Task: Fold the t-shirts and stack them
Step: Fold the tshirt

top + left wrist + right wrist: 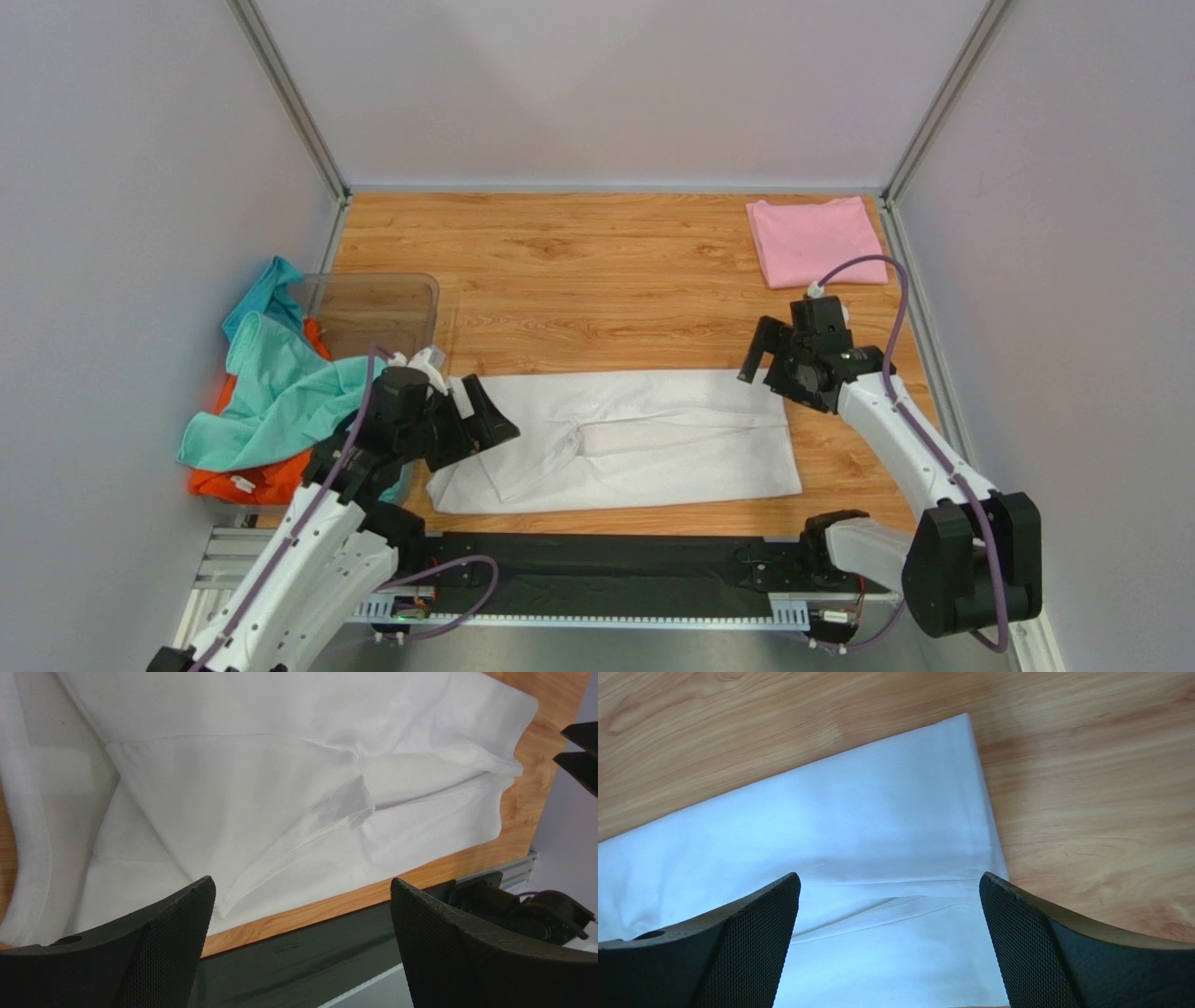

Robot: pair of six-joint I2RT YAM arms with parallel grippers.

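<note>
White t-shirt (617,437): lay flat on the table (589,266) near the middle of its near edge, folded into a long band running left to right, with a sleeve crease showing in the left wrist view (281,805).
Left gripper (477,417): jaws stood wide apart, holding nothing, above the left end of the white t-shirt; the wrist view (302,884) showed cloth between the spread fingers (161,945), apart from them.
Right gripper (780,361): jaws wide apart and empty, over the far right corner of the white t-shirt; its own camera (889,878) looked down on that corner and bare wood.
Pink t-shirt (817,240): folded square, at the table's far right corner, well apart from the grippers.
Teal t-shirt (274,392): crumpled at the left edge, draped in and over the clear bin (372,301).
Orange t-shirt (246,483): bunched under the teal one, near the left front corner.
</note>
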